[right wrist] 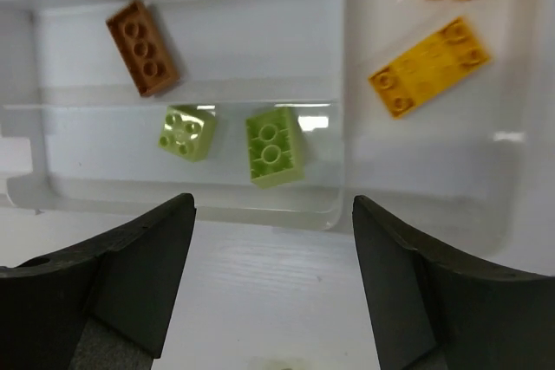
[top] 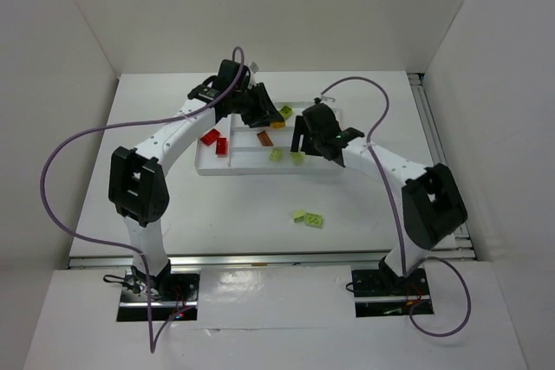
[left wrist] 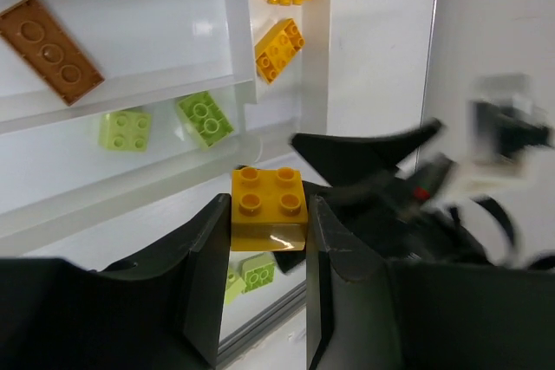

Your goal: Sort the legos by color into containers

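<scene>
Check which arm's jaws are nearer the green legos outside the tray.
Right arm: jaws over the tray's near edge, just beyond the green legos. Left arm's jaws are farther back over the tray.

Bright even overhead light, soft shadows, glare on the tray (right wrist: pixel 314 117)

This looks like a robotics lab test cell rather than a home or shop. Plain white panels (top: pixel 61 58) wall in a bare white tabletop (top: pixel 217 214) on the left, back and right. Two black-and-white robot arms (top: pixel 139 188) are bolted to metal plates (top: pixel 156 288) at the bottom edge, with loose purple cables (top: pixel 48 171) looping off them. An aluminium rail (top: pixel 438 136) runs along the right side. At centre lies a white divided tray (top: pixel 201 166) holding coloured toy bricks (top: pixel 211 137).
</scene>
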You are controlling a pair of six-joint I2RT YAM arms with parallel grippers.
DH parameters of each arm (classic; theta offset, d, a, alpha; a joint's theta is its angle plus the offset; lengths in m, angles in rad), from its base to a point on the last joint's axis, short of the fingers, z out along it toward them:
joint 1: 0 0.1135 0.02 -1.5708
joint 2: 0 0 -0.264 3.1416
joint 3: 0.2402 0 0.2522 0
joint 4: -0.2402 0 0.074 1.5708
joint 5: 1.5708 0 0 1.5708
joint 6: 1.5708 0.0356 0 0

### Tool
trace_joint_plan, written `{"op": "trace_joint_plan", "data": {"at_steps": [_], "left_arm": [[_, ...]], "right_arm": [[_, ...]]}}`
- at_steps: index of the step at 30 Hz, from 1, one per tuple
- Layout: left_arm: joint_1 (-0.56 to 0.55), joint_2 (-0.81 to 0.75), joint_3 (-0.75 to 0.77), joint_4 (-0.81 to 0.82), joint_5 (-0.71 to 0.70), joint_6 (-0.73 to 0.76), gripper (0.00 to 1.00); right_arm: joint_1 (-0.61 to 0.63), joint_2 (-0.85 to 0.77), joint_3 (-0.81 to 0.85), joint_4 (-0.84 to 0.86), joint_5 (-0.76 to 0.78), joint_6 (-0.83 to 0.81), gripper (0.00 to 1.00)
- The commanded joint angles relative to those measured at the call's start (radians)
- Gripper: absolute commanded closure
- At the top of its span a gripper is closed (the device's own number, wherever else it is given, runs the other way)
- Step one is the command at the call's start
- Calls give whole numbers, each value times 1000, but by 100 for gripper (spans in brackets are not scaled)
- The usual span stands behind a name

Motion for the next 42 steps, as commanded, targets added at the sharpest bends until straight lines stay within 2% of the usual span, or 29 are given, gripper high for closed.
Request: {"op": "trace_joint_plan", "data": {"at_steps": [1, 4, 9, 13, 18, 27, 28, 30, 31, 33, 34, 35, 38, 42], "left_arm": [[-26, 43, 60, 19, 33, 8, 100], [-49, 74, 104, 40, 53, 8, 100], [-98, 161, 175, 54, 84, 8, 100], [-156, 244, 256, 52, 116, 28, 100], [-192, 342, 340, 52, 134, 37, 100], [-211, 476, 449, 34, 124, 37, 100], [-211, 494, 468, 34, 124, 37, 96], [-211, 512, 494, 20, 124, 37, 79], [-211, 512, 503, 11, 124, 37, 60], [-211, 523, 515, 11, 124, 48, 39], [-211, 523, 515, 11, 124, 57, 32], [-211, 523, 515, 0, 114, 57, 20], [-211, 503, 515, -9, 104, 77, 8], [-211, 444, 505, -34, 81, 111, 7]], "right_arm": [[-4, -184, 0, -97, 259, -12, 20], [-81, -288, -36, -159, 325, -12, 20], [-179, -366, -48, -307, 408, 109, 17], [-239, -435, -100, -289, 407, 120, 11], [-290, -457, -118, -278, 342, 111, 11], [-339, -552, -149, -267, 331, 111, 11], [-339, -561, -149, -258, 331, 111, 11], [-348, -561, -149, -258, 322, 111, 11], [-348, -561, -149, -258, 322, 111, 11], [-348, -561, -149, -269, 322, 111, 11], [-348, -572, -149, -269, 322, 111, 11], [-348, -572, -149, -269, 322, 111, 11], [-348, -581, -149, -269, 310, 111, 11], [-348, -581, -160, -269, 272, 91, 11]]}}
